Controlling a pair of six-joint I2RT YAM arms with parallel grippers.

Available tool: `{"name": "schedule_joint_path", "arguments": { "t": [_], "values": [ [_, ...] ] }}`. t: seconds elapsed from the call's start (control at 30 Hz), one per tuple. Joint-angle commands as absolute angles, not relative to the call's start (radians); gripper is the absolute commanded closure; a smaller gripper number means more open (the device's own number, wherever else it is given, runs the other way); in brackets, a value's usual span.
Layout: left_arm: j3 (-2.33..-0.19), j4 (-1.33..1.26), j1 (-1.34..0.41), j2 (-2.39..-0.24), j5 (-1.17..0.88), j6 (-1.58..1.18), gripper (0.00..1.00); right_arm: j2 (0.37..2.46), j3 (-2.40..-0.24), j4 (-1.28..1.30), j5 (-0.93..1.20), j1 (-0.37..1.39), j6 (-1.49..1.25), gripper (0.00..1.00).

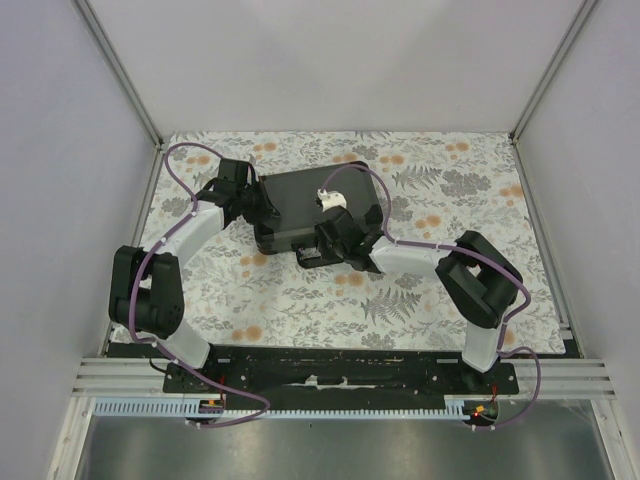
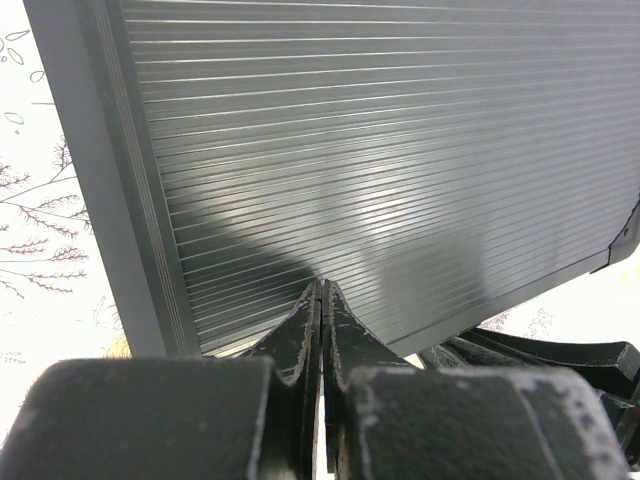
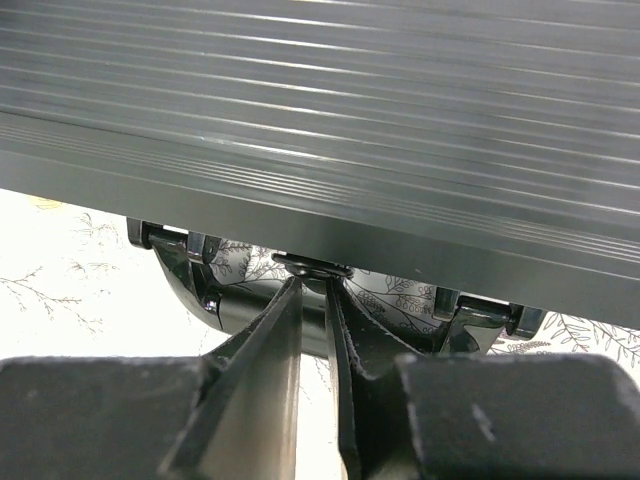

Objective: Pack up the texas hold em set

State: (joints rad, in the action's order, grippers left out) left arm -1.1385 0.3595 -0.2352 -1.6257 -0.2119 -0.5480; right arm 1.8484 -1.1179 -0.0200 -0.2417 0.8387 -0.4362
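Note:
The black ribbed case [image 1: 300, 205] of the texas hold em set lies shut in the middle of the table. Chips, card decks and buttons are hidden. My left gripper [image 1: 258, 205] is at the case's left side. In the left wrist view it [image 2: 322, 285] is shut and empty, with its tips on the ribbed lid [image 2: 400, 150]. My right gripper [image 1: 318, 245] is at the case's near edge. In the right wrist view it [image 3: 315, 282] has jaws a narrow slit apart, tips at a small black latch [image 3: 310, 265] under the lid edge, above the glossy handle [image 3: 190, 285].
The small white piece over the case's lid is part of my right gripper. The floral tablecloth [image 1: 300, 300] covers the table. Grey walls [image 1: 80, 150] close in the left, back and right sides. A purple cable [image 1: 185, 150] loops along the left arm.

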Motion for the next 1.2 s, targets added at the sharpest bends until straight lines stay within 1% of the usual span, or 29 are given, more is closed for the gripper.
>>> {"name": "schedule_joint_path", "arguments": {
  "t": [0.0, 0.47, 0.8, 1.17],
  "values": [
    [-1.077, 0.584, -0.233, -1.686, -0.123, -0.532, 0.98, 1.832, -1.166, -0.015, -0.282, 0.828, -0.4, 0.79],
    [-1.074, 0.584, -0.233, -1.695, -0.127, -0.529, 0.98, 1.919, -1.197, -0.002, -0.242, 0.828, -0.365, 1.0],
    [-1.075, 0.583, -0.233, -1.701, -0.133, -0.531, 0.98, 1.956, -1.187, -0.005, -0.271, 0.83, -0.357, 1.0],
    [-1.065, 0.586, -0.233, -1.701, -0.13, -0.529, 0.98, 1.973, -1.169, -0.041, -0.376, 0.828, -0.356, 1.0]
  ]
}}
